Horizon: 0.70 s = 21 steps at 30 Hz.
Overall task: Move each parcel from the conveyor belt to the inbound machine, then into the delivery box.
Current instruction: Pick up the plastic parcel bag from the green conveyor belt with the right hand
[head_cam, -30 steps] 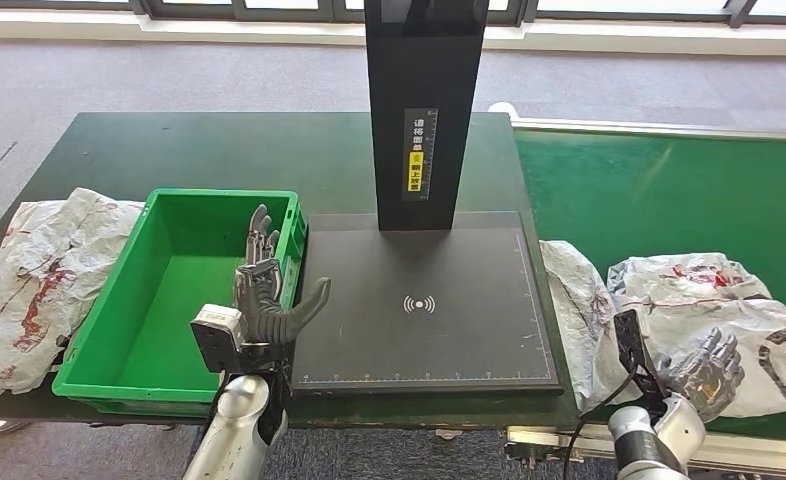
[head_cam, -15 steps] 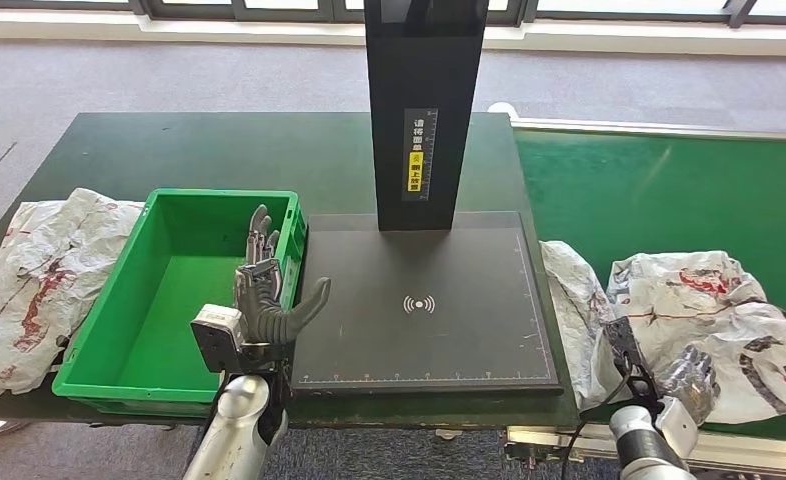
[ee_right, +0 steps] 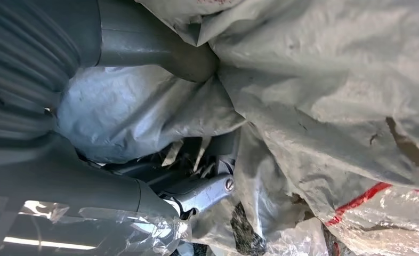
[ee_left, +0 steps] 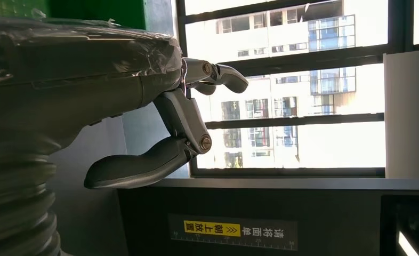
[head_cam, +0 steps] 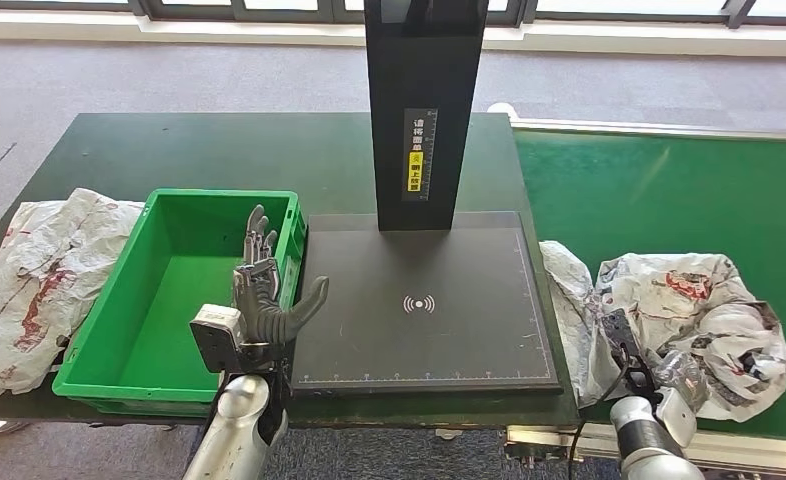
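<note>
A crumpled white parcel with red print lies on the green conveyor belt near its front edge. My right hand grips the parcel's near edge, and its plastic bunches around the thumb and the curled fingers. My left hand stands upright and open, holding nothing, over the edge between the green delivery box and the black plate of the inbound machine. Some of its spread fingers show against the windows in the left wrist view.
A flat white bag lies between the machine plate and the gripped parcel. Another crumpled parcel rests on the dark table left of the green box. The machine's black column rises behind the plate.
My right hand has closed on the parcel and drawn it left along the belt, bunching it up. My left hand has stayed still.
</note>
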Tool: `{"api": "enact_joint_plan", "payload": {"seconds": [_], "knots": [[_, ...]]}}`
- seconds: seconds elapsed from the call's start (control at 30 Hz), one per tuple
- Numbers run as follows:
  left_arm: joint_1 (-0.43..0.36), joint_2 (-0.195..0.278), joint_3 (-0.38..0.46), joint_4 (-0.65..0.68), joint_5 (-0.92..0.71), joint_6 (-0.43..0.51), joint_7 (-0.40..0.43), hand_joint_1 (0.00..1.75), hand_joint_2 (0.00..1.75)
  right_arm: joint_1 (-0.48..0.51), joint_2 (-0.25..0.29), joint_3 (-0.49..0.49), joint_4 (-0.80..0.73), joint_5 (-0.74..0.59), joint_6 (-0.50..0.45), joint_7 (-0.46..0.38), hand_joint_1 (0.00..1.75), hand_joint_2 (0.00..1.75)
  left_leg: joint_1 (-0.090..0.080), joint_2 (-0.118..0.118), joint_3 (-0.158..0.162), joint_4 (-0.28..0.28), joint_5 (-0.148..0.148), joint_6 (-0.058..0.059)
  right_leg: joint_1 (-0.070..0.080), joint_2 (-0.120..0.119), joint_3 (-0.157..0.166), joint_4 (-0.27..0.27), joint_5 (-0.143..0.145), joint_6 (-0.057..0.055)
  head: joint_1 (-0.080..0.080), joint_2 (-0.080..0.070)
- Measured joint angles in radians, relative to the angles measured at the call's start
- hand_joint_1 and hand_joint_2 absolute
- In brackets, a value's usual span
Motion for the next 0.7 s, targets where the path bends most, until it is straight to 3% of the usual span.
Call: {"api": "enact_joint_plan", "payload": {"seconds": [0.7], "knots": [[0.0,0.0,0.0,-0.002,0.006,0.012,0.0,0.0,1.75,-0.007,0.001,0.0,0.008,-0.076,-0.11,-0.096,1.75,1.75,0.0,0.0,-0.001,0.0,0.0,0.0,0.0,0.0,0.0,0.0,0.0,0.0,0.0,0.0]]}}
